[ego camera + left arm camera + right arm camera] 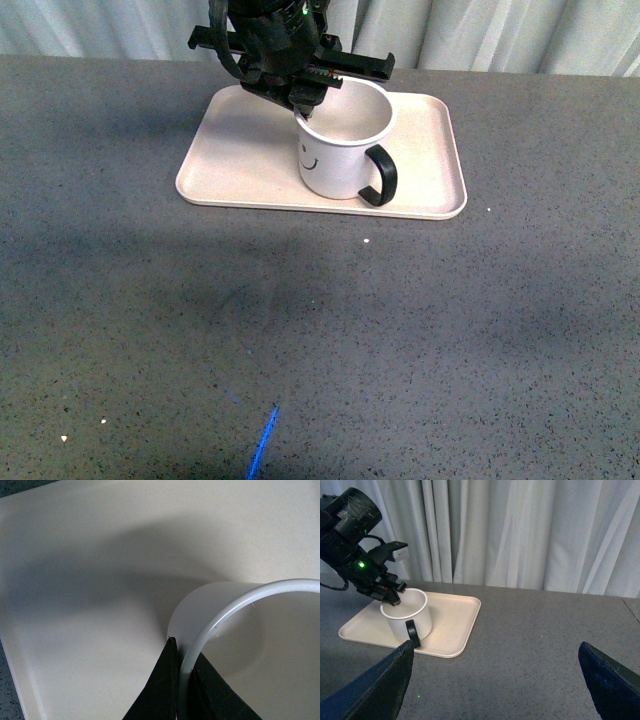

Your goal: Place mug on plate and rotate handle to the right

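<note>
The mug (335,150) stands on the plate (230,165), left fingers (160,690) pinching its rim, right fingers (380,690) spread. I judge the handle (381,176) needs slightly more turn rightward.

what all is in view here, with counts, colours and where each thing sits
mug: 1, white with a black smiley print, upright on the plate, right of its middle in the front view
handle: 1, glossy black, on the mug's right-front side in the front view
plate: 1, pale beige, flat on the far middle of the table
table: 1, dark grey speckled, under everything
curtain: 1, pale grey-white, hanging behind the table
blue streak: 1, blue, on the table near the front edge
specks: a few, white, scattered on the table
left gripper: 1, black, clamped on the mug's rim at its far left side
right gripper: 1, dark, open and empty, off to the plate's right
</note>
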`<control>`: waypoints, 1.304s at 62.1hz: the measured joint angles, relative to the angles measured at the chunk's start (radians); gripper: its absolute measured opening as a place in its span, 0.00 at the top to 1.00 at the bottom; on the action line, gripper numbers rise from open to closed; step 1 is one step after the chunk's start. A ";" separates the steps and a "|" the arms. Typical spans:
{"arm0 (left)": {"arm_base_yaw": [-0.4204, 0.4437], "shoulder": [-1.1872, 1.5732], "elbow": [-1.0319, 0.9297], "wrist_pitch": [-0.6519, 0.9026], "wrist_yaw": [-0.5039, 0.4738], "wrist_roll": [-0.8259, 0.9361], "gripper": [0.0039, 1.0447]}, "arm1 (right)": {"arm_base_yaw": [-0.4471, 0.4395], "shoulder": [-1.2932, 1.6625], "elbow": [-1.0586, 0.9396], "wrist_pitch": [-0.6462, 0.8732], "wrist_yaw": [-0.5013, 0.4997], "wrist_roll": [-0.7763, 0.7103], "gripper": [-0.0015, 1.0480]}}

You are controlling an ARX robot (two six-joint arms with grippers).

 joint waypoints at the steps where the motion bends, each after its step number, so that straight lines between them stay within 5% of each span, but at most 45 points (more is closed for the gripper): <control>1: 0.000 0.001 0.001 0.000 0.000 0.000 0.98 | 0.000 0.000 0.000 0.000 0.000 0.000 0.09; 12: 0.000 0.003 0.005 0.007 0.012 -0.005 0.94 | 0.000 0.000 0.000 0.000 0.000 0.000 0.09; 21: 0.001 -0.012 -0.028 0.065 0.009 0.013 0.63 | 0.000 0.000 0.000 0.000 0.000 0.000 0.09; 46: 0.060 -0.384 -0.413 0.386 0.051 0.086 0.07 | 0.000 0.000 0.000 0.000 0.000 0.000 0.09; 52: 0.097 -0.552 -0.585 0.519 0.076 0.065 0.09 | 0.000 0.000 0.000 0.000 0.000 0.000 0.09; 55: 0.110 -0.660 -0.784 0.846 -0.150 0.062 0.20 | 0.000 0.000 0.000 0.000 -0.001 0.000 0.09; 58: 0.134 -0.741 -0.944 1.065 -0.241 0.059 0.29 | 0.000 0.000 0.000 0.000 0.000 0.000 0.09; 63: 0.200 -0.880 -1.184 1.299 -0.234 0.056 0.43 | 0.000 0.000 0.000 0.000 0.000 0.000 0.09; 81: 0.309 -1.152 -1.589 1.408 -0.139 0.052 0.99 | 0.000 0.000 0.000 0.000 0.000 0.000 0.09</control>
